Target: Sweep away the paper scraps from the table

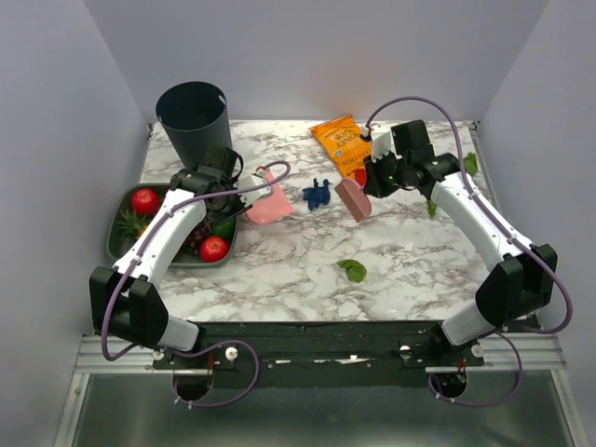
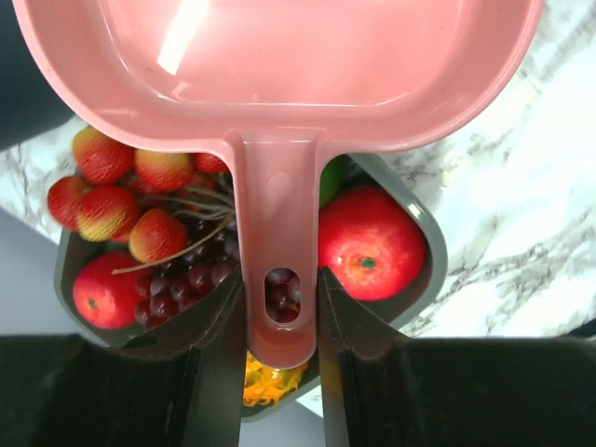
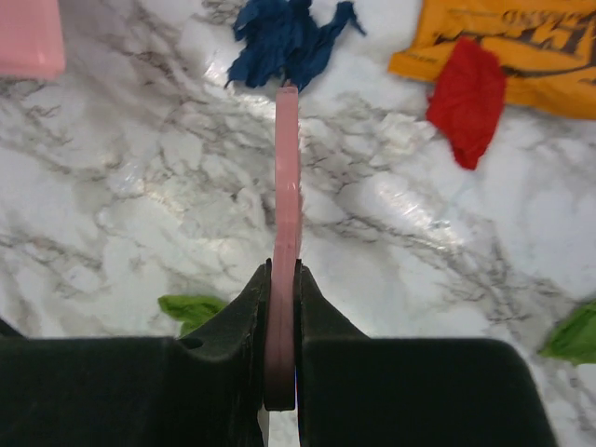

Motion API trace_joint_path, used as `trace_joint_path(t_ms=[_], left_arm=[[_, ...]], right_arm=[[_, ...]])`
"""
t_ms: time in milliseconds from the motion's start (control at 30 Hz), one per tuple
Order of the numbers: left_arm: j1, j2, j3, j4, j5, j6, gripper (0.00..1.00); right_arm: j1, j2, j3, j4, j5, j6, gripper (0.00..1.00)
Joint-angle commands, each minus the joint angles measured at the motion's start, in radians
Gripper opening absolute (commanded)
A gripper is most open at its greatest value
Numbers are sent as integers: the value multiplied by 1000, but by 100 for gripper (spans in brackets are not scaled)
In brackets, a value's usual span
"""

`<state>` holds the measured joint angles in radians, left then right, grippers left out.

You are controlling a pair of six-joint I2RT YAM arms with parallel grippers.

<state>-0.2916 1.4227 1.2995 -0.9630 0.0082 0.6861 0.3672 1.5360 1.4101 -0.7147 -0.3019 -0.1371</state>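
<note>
So, left gripper (image 2: pixel 281 298): jaws were pinching the flat handle of the pink dustpan (image 2: pixel 279 56), one finger on each side. My guess was that it was being moved into place as the catching side of the sweep.
Dustpan spot: the scoop sat out over the marble while its handle hung back over the fruit tray (image 2: pixel 421 244). Couldn't tell if the lip was actually touching down.
Right gripper (image 3: pixel 282 279): jaws were pressed tight on the thin handle of a pink hand brush (image 1: pixel 354 198), seen edge-on from the wrist. The head pointed toward the pan, which looked like the setup for a push to the left.
Paper scraps: the blue scrap (image 3: pixel 289 42) lay between brush and dustpan, just past the brush tip. The red scrap (image 3: pixel 467 88) was at the edge of the orange snack bag (image 1: pixel 340 140). A green scrap (image 1: pixel 352 270) sat near the front middle, with more green bits off by the right arm. None were in the pan that I could see.
Table (image 1: pixel 279 265): white marble pattern with grey veins. It looked smooth and slick, so I'd expect light paper to slide easily.
Materials: the dustpan was glossy hard plastic, rounded and shallow. The scraps were crumpled and flimsy, the bag crinkly, the fruit shiny and toy-like.
Bin (image 1: pixel 194 116): dark, tapered and open-topped, back left behind the tray. Probably where the pan gets dumped.
</note>
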Motion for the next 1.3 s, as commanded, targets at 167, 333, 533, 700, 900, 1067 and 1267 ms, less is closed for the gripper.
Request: trace_joint_path(t_ms=[167,333,533,700,900,1067,1267], left_arm=[[-138,60,-77,-154,84,207,0],[-194,114,-85,-95,61,98,0],[-238,140,-124,-57,41,33,0],[-248,153,-160,-42,18,-31,0],[-253,145,-181,-11,12,-53,0],[-258,151,-186,0,24,-69,0],[-271,147,-187,9,21,-82,0]], right_arm=[[-11,105,98,112,329,-282,1],[-13,136,84,152,414,-325,1],[-13,174,118,143,414,-308,1],[-10,210,109,103,330,-325,1],[19,205,-3,81,307,-355,1],[84,165,-74,46,213,-348,1],[183,86,-106,2,130,-293,1]])
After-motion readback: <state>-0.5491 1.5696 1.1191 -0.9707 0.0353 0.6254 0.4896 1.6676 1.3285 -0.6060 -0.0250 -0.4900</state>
